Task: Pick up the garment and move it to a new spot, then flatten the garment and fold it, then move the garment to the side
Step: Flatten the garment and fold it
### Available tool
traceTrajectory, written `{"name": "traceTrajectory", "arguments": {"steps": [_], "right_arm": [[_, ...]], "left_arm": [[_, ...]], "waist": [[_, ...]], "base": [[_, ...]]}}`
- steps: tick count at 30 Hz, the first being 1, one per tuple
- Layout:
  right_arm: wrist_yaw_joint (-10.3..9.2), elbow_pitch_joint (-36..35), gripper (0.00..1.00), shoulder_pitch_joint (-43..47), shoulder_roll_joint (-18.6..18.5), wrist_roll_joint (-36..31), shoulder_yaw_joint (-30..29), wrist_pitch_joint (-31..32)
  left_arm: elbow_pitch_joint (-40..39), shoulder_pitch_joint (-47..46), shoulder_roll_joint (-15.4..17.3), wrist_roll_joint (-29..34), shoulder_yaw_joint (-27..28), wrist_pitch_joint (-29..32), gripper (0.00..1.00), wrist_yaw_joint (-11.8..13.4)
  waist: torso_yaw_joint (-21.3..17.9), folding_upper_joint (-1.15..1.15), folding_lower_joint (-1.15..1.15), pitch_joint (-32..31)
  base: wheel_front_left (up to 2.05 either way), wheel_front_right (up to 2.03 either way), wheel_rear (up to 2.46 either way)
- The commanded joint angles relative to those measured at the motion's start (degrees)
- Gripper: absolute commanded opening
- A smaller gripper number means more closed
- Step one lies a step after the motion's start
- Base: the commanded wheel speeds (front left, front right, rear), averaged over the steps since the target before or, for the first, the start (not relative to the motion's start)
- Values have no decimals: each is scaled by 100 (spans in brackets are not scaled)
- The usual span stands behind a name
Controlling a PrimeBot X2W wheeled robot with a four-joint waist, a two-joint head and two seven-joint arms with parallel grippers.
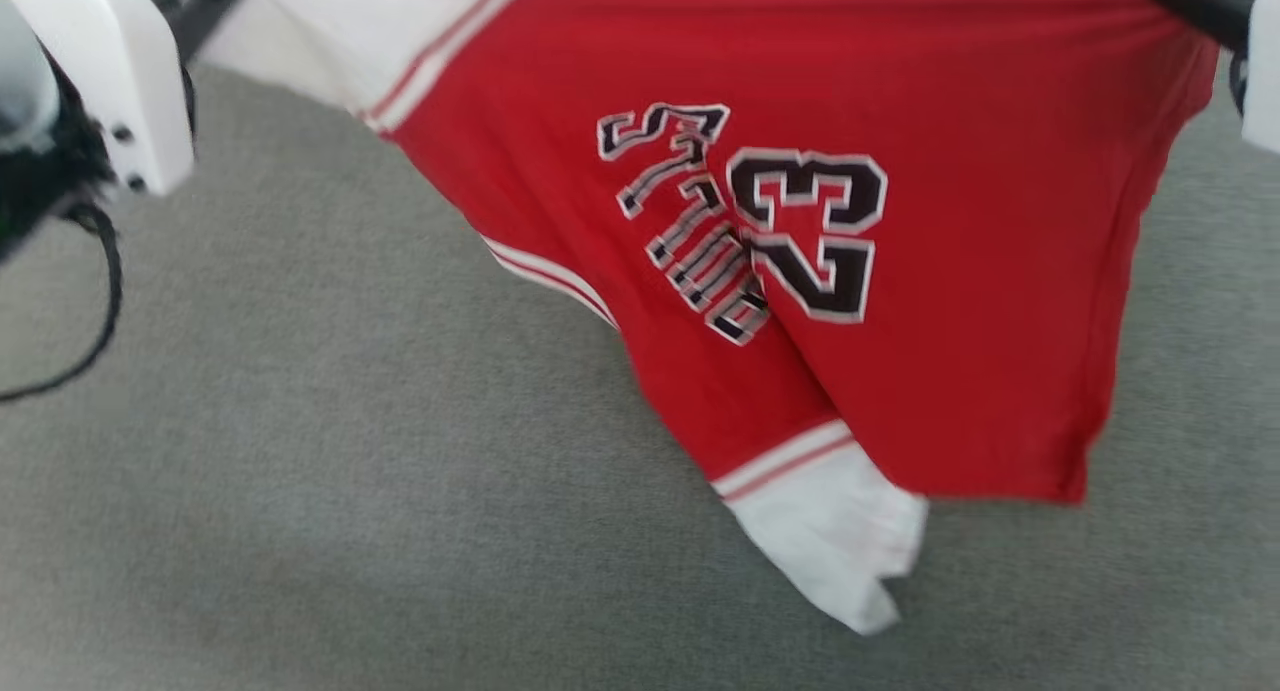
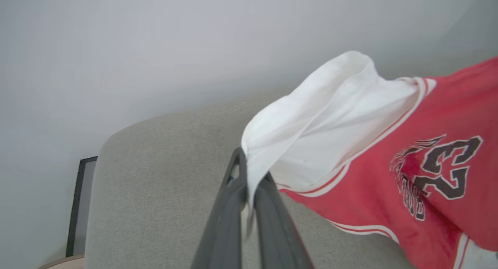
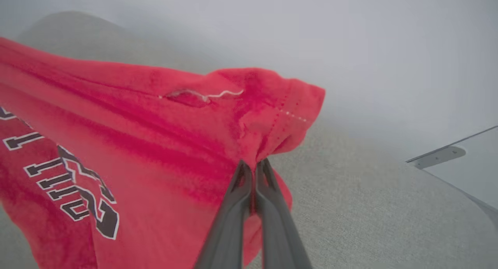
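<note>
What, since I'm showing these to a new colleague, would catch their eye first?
The red-and-white garment, hanging spread across the upper middle of the head view over the grey upholstered surface. Its black, white-outlined 23 stands out at the centre of the red cloth. The left hand pinches a white sleeve at one end, and the right hand pinches a red corner at the other.

Shirt (image 1: 930, 371) cropped, lettering unreadable
In the head view its top runs past the upper edge; the creased, blurred word (image 1: 690, 221) beside the number (image 1: 810, 231) can't be read, and the right fingers (image 1: 1195, 1) are cut by the corner.
</note>
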Motion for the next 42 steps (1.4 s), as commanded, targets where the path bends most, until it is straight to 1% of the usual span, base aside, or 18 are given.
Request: {"name": "traceTrajectory", "arguments": {"steps": [1,8,10,13,15,18,23,25,27,28,29,32,35,37,39,40,41,42], "right_arm": [[-4,-88,0,-21,9,-58,-119,41],[-4,-377,0,-109,103,-253,-482,248],[-4,-337,0,-165,201,-369,-571,224],[-4,-164,0,-354,344,-675,-713,-49],[-4,55,0,-578,483,-953,-808,-419],[-4,595,0,-1039,785,-1550,-967,-1304],[-10,1576,0,-1953,1243,-2701,-1222,-3249],[-11,1883,0,-2188,1391,-3136,-1276,-4036],[-10,2215,0,-2343,1487,-3475,-1303,-4572],[-9,2331,0,-2403,1534,-3615,-1297,-4820],[-9,2520,0,-2394,1587,-3669,-1265,-4913],[-8,3065,0,-2235,1716,-3584,-1145,-4919],[-8,3503,0,-1940,1774,-3282,-891,-4657],[-8,3703,0,-1654,1796,-2980,-629,-4400],[-8,3795,0,-1390,1755,-2651,-447,-4168],[-7,3808,0,-1216,1728,-2475,-352,-4043],[-7,3722,0,-920,1658,-2183,-136,-3828],[-7,3673,0,-752,1607,-2039,-48,-3715]], "left_arm": [[103,-247,35,113,10,74,0,-43],[586,-998,-177,272,-77,238,0,-218],[852,-1237,-323,351,-105,181,0,-278],[1284,-1603,-585,551,-147,-118,0,-403],[1652,-1922,-826,667,-110,-515,0,-472],[2292,-2471,-1094,1069,-66,-1356,0,-538],[3167,-3553,-1425,1927,19,-3372,0,-433],[3452,-3824,-1571,2150,14,-4132,0,-457],[3703,-3998,-1700,2279,12,-4737,0,-532],[3803,-4045,-1736,2348,-35,-4993,0,-632],[3916,-4028,-1783,2348,-87,-5122,0,-746],[4332,-3681,-1861,2286,-313,-5118,0,-1087],[4625,-3244,-1874,2107,-613,-4705,0,-1275],[4696,-2897,-1857,1946,-836,-4333,0,-1318],[4513,-2343,-1873,1622,-1165,-3855,0,-1319],[4351,-2103,-1810,1352,-1292,-3635,0,-1321],[4016,-1709,-1618,933,-1491,-3206,0,-1318],[3845,-1491,-1534,743,-1601,-2997,0,-1317]], "waist": [[-165,0,0,-181],[-302,0,0,-318],[-328,0,0,-307],[-365,0,0,-211],[-385,0,0,-90],[-430,0,0,127],[-492,0,0,436],[-476,0,0,496],[-444,0,0,524],[-427,0,0,532],[-412,0,0,527],[-372,0,0,494],[-342,0,0,447],[-320,0,0,407],[-291,0,0,354],[-281,0,0,327],[-259,0,0,287],[-241,0,0,257]], "base": [[0,0,0],[0,0,0],[0,0,0],[0,0,0],[0,0,0],[0,0,0],[0,0,0],[0,0,0],[0,0,0],[0,0,0],[0,0,0],[0,0,0],[0,0,0],[0,0,0],[0,0,0],[0,0,0],[0,0,0],[0,0,0]]}}
